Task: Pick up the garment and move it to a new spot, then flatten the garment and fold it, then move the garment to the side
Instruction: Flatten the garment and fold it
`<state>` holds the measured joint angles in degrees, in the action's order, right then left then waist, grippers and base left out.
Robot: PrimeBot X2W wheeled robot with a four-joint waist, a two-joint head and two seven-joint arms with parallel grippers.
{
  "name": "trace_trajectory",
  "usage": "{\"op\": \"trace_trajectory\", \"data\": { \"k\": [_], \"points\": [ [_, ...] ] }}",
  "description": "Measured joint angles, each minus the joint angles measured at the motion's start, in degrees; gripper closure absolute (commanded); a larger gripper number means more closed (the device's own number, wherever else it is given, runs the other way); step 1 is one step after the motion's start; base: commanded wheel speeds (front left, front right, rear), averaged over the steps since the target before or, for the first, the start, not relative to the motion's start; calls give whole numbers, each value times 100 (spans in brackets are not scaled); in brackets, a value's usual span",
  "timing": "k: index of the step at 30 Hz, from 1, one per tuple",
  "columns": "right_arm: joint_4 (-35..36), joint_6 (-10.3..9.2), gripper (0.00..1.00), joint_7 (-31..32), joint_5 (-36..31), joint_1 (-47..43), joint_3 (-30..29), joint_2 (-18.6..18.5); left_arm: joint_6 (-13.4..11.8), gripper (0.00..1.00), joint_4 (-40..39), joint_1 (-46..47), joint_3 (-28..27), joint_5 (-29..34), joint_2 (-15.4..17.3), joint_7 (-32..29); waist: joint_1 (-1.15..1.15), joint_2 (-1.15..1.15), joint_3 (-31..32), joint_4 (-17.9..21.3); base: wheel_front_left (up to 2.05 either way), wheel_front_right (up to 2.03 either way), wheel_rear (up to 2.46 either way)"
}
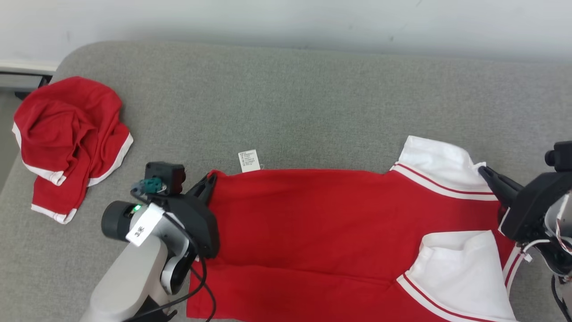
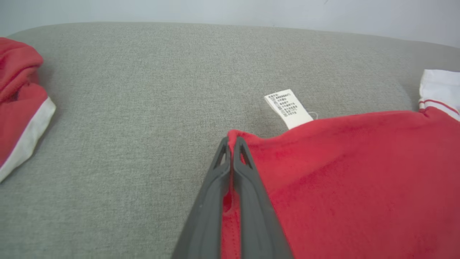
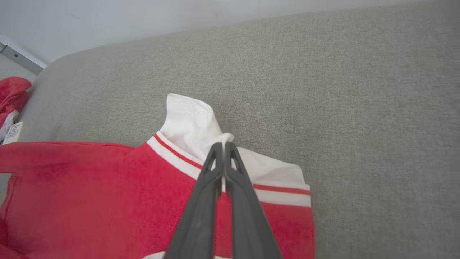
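The left pincer (image 1: 206, 181) is found clenched on the red hem corner of the garment (image 1: 313, 214). The right pincer (image 1: 485, 172) is clenched on its white sleeve at the opposite end. The garment is laid spread across the grey cushioned surface (image 1: 313, 98), with its care label (image 1: 249, 161) turned out at the far edge. Flattening is judged nearly complete, with folding in hand. For the fold, both arms must be moved together and the held edge drawn taut. A second red garment (image 1: 67, 134) is noted crumpled farther off, at the left.
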<state>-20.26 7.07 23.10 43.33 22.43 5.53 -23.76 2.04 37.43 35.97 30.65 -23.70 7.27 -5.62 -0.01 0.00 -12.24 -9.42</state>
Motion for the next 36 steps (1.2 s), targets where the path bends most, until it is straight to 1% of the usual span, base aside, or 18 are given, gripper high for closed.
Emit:
{"op": "trace_trajectory", "data": {
  "k": [6,14,16,20,22,29,36],
  "points": [
    [781,0,100,10,402,-549,-3,-307,-8,100,-138,-306,-57,-5,168,238,0,0,200,109,0,0,0],
    [1741,0,100,19,910,-1293,-27,-454,-51,100,-304,-683,-125,-172,205,475,0,0,385,277,0,0,0],
    [2062,0,100,60,1078,-1712,-104,-517,-51,100,-355,-801,-131,-180,215,535,0,0,444,312,0,0,0],
    [2352,0,100,71,1295,-2232,-274,-626,-41,100,-513,-998,-190,-241,282,700,0,0,495,339,0,0,0],
    [2426,0,100,119,1341,-2404,-352,-679,7,100,-589,-1062,-216,-286,315,789,0,0,502,348,0,0,0],
    [2684,0,100,264,1436,-2719,-441,-713,101,100,-713,-1317,-209,-290,466,1013,1,0,510,379,0,0,0],
    [2933,-2,100,410,1716,-3051,-508,-735,110,100,-789,-1525,-225,-309,460,1245,1,0,513,378,0,0,0]
  ]
}}
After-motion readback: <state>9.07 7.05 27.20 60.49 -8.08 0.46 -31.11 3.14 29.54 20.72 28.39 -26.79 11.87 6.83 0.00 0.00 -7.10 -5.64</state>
